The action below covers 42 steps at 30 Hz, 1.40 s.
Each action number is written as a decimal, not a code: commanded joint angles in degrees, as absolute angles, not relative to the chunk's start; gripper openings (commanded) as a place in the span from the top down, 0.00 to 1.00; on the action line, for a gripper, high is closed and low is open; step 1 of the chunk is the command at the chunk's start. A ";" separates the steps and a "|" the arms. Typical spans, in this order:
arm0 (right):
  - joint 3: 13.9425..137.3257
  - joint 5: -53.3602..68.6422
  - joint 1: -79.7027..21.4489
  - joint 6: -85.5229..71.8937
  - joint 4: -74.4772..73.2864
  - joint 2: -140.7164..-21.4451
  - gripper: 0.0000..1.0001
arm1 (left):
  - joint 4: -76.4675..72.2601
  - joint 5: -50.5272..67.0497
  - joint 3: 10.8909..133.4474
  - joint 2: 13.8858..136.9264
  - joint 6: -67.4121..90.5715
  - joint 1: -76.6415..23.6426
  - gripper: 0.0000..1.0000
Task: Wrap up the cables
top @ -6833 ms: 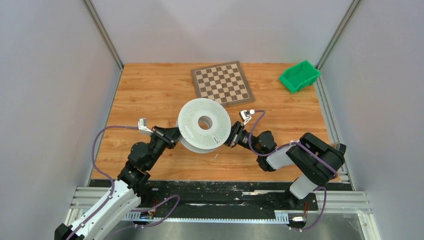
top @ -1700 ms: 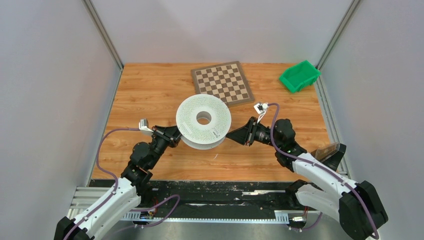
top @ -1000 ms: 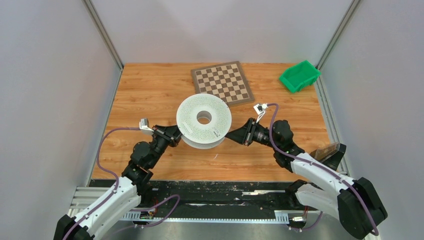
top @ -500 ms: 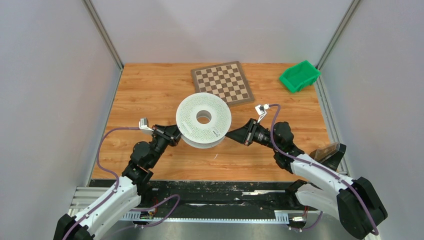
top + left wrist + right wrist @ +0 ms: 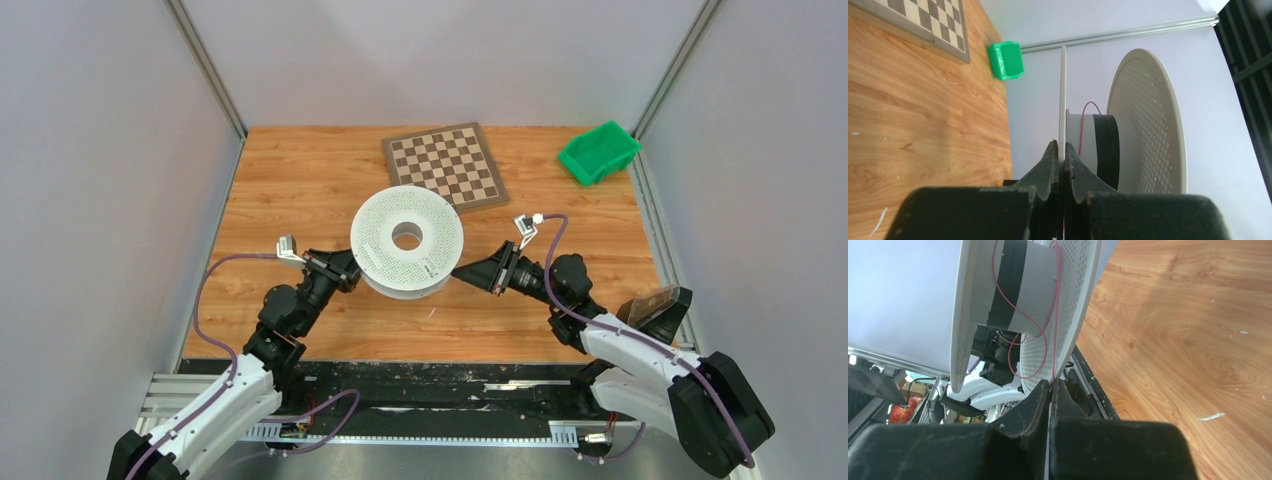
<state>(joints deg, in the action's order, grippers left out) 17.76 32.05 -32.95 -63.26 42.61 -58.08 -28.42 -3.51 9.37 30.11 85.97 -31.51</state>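
Left gripper [image 5: 1061,150]: clenched on the near-left flange rim of the spool [image 5: 406,240], mid-desk [image 5: 300,180].
Right gripper [image 5: 1052,385]: clenched, apparently pinching the red cable [image 5: 1046,350] at the spool's right rim.
Progress: few loose turns on hub; winding largely outstanding.

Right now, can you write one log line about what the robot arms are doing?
left gripper: shut on spool flange | right gripper: shut on red cable | white spool: between both grippers
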 commanded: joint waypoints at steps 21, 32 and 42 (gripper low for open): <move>17.24 32.72 -33.49 -60.58 52.24 -60.99 1.00 | -34.22 -5.94 9.16 29.80 82.82 -31.57 1.00; 18.36 29.54 -34.10 -59.97 55.68 -62.01 0.98 | -35.14 -5.41 10.02 30.82 84.52 -31.56 1.00; 24.69 23.79 -34.41 -45.08 21.72 -51.22 0.81 | -34.99 -5.27 9.76 31.34 84.87 -31.62 1.00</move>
